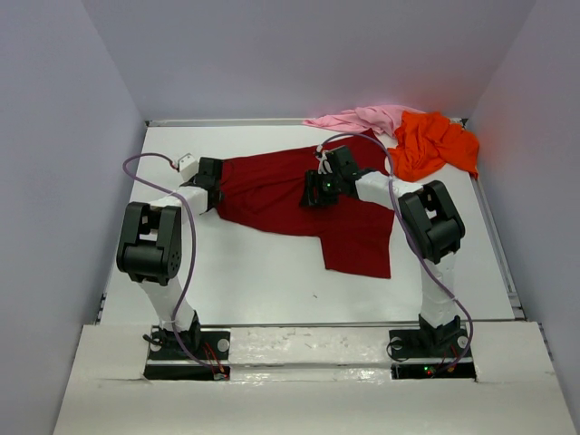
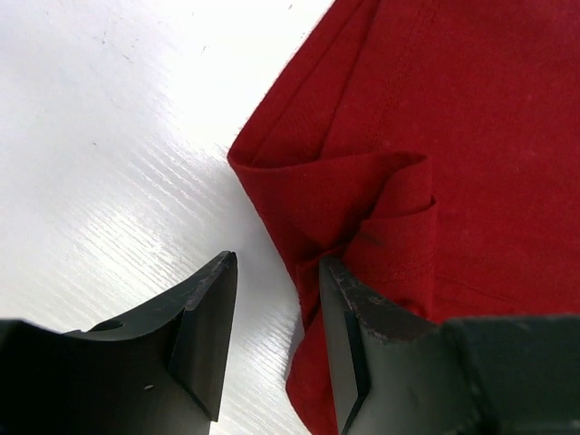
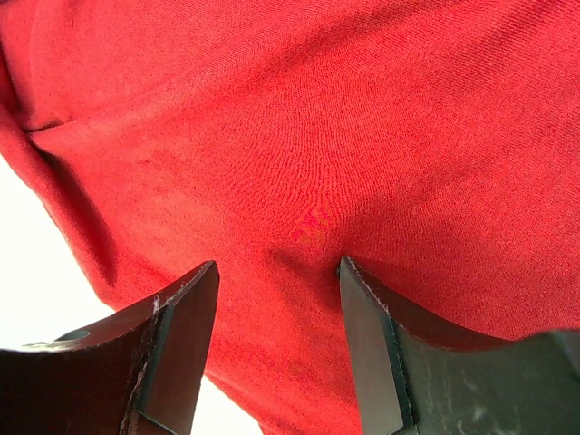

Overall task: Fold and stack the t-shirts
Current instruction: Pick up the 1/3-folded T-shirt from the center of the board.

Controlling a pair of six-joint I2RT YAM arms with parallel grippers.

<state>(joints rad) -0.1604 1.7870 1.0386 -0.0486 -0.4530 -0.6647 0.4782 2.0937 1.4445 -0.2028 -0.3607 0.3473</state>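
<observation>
The dark red t-shirt [image 1: 299, 204] lies spread across the middle of the table. My left gripper [image 1: 214, 186] is at its left edge, open, its jaws straddling the folded hem [image 2: 299, 299]; one finger [image 2: 358, 317] rests on the cloth. My right gripper [image 1: 317, 192] is open, low over the middle of the red t-shirt [image 3: 317, 163], with cloth between the fingers but not pinched. The orange t-shirt [image 1: 433, 145] and the pale pink t-shirt [image 1: 358, 119] lie crumpled at the back right.
The white table [image 1: 263, 272] has a raised rim at the back and right sides. Grey walls close in on three sides. The small white housing of the left wrist camera sits at the end of the left arm's purple cable.
</observation>
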